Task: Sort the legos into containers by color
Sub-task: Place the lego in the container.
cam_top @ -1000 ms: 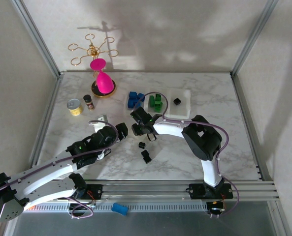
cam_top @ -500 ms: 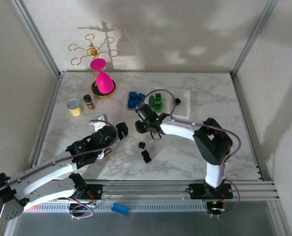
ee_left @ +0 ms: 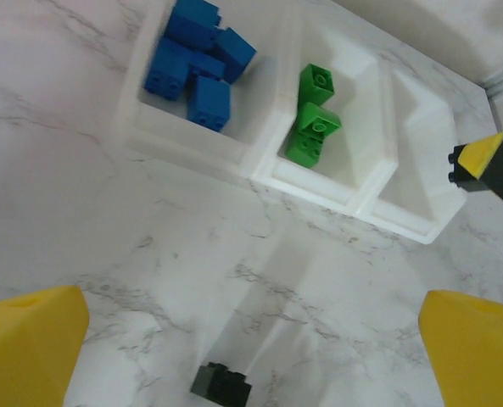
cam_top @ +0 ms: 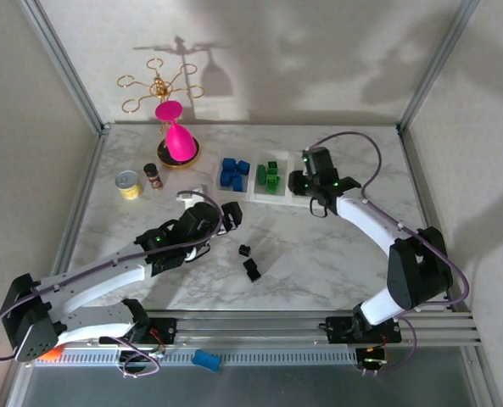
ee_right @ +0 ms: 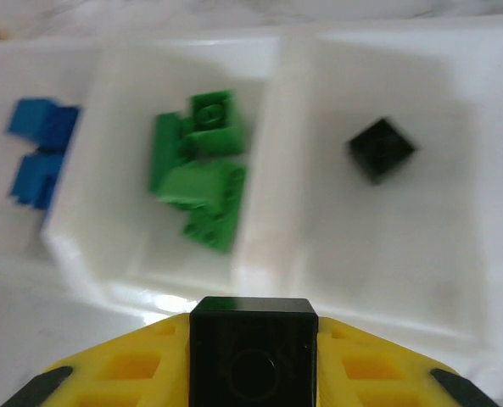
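Note:
The clear three-compartment tray (cam_top: 252, 177) holds blue bricks (cam_top: 232, 174) on the left and green bricks (cam_top: 271, 178) in the middle. My right gripper (cam_top: 307, 181) hovers over the right compartment, shut on a black brick (ee_right: 253, 346). Under it another black brick (ee_right: 381, 148) lies in that compartment, with the green bricks (ee_right: 200, 174) beside it. Two black bricks (cam_top: 244, 251) (cam_top: 252, 269) lie on the marble. My left gripper (cam_top: 226, 215) is open well above the table, its yellow fingers (ee_left: 26, 349) wide apart, a black brick (ee_left: 221, 386) between and ahead of them.
A pink goblet (cam_top: 177, 140) and gold wire rack (cam_top: 158, 85) stand at the back left. A yellow tin (cam_top: 129, 184) and a small brown bottle (cam_top: 153, 175) sit left of the tray. A larger blue block (cam_top: 205, 359) lies by the rail at the near edge.
My right arm has swung from the table's middle to the back right, carrying the black brick over the tray's right compartment. My left gripper has moved forward and right, towards the loose black bricks.

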